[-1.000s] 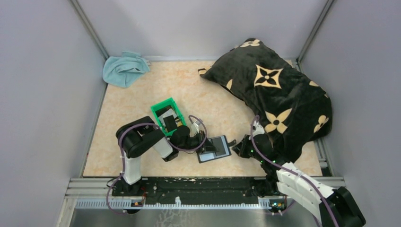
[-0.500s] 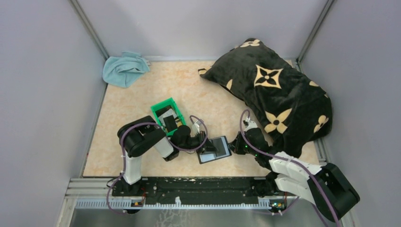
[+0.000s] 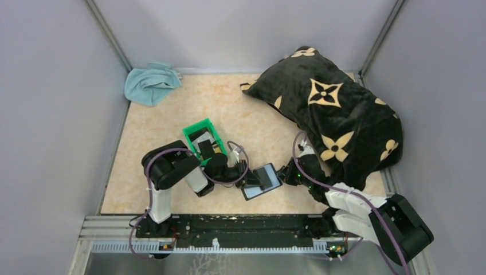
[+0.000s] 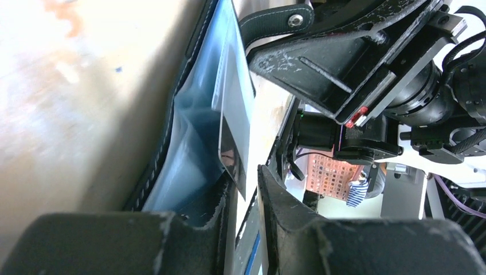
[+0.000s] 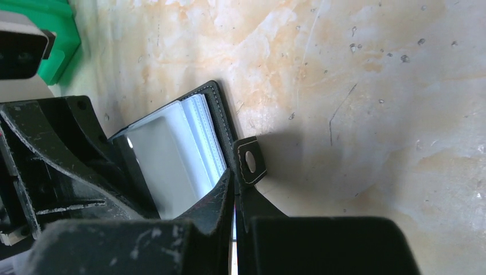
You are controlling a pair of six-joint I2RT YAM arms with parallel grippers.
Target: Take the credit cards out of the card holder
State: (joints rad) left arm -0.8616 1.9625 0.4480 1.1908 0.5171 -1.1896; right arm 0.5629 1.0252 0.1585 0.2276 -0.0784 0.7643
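The card holder (image 3: 262, 180) lies open on the table between my two arms, near the green bin (image 3: 193, 127). My right gripper (image 5: 235, 192) is clamped on its strap edge. My left gripper (image 4: 245, 186) stands slightly apart at a pale card (image 4: 235, 129) corner. My judgement is to close squarely on the card, hold the right side firm and pull straight along the sleeve.

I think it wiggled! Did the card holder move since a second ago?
Yes, slightly: the card holder turned a little.
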